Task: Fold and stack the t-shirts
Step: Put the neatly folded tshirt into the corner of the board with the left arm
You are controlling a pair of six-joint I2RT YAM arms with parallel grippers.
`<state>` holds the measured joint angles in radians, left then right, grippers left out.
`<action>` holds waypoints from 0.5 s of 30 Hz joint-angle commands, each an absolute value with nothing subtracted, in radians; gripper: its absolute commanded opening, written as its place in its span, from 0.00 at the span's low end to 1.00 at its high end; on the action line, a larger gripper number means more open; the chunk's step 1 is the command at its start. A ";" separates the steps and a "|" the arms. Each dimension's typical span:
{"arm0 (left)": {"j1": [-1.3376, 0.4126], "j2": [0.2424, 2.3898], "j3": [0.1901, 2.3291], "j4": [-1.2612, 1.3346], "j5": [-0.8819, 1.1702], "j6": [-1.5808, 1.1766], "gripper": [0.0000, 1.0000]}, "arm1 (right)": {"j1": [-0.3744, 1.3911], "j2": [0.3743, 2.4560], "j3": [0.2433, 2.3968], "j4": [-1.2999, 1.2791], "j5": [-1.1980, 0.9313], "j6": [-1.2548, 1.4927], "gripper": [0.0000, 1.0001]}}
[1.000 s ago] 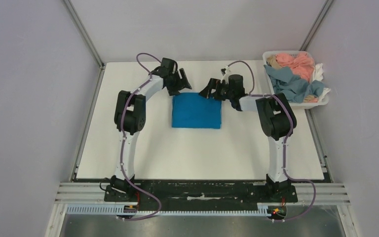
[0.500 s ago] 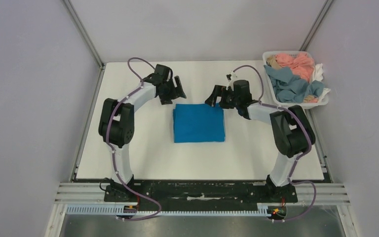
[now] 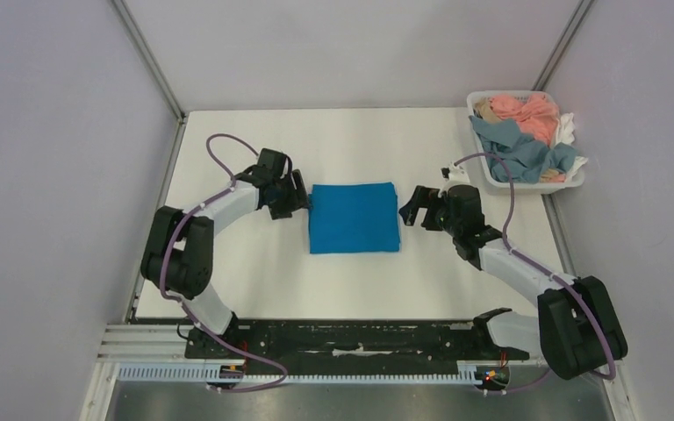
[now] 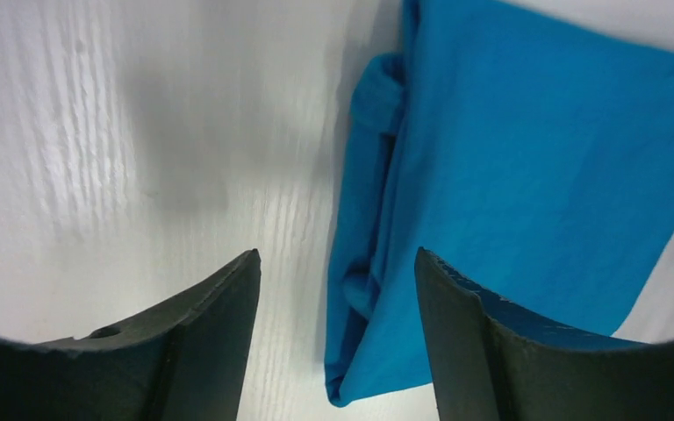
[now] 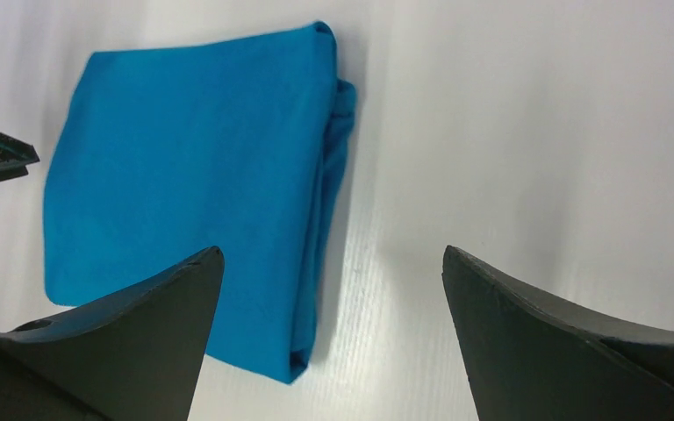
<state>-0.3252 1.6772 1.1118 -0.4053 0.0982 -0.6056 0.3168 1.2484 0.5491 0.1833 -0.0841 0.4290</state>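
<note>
Folded shirt [image 3: 354, 217] lies flat on the counter [image 3: 351, 282]. I have the left pincer [image 3: 303, 200] just left of it and the right pincer [image 3: 410, 208] just right, both released and empty. I judge they flank it to shift it. The basket [image 3: 563, 186], right of the shirt, holds unfolded shirts [image 3: 527, 132].

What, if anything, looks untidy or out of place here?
The folded blue t-shirt lies square, but along its side edges inner layers bunch and poke out. In the basket, clothes are heaped loose, some draping over the rim.

Shirt [image 3: 354, 217]: blue cloth, matt, softly creased. Desk [image 3: 351, 272]: white, faint wood-like grain, slight sheen. Left tool [image 4: 335, 259], right tool [image 5: 332, 256]: black matt plastic. Basket [image 3: 534, 186]: white plastic, smooth.
</note>
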 commanded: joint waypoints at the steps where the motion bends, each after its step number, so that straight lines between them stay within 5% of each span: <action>1: -0.348 1.690 1.025 -0.247 0.186 -0.659 0.69 | 0.316 1.155 0.497 0.157 -0.016 0.420 0.98; 9: -0.382 1.818 0.985 -0.167 0.243 -0.703 0.42 | 0.316 1.097 0.457 0.135 0.038 0.416 0.98; 14: -0.387 1.868 1.006 -0.202 0.181 -0.703 0.03 | 0.316 1.096 0.459 0.128 0.044 0.407 0.98; 15: -0.387 1.878 1.026 -0.238 0.148 -0.700 0.02 | 0.316 1.094 0.457 0.129 0.048 0.403 0.98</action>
<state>-0.3779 1.8133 1.0088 -0.1818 0.2287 -0.6945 0.3168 1.1133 0.4622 0.1310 0.0116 0.4248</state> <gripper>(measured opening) 0.087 0.979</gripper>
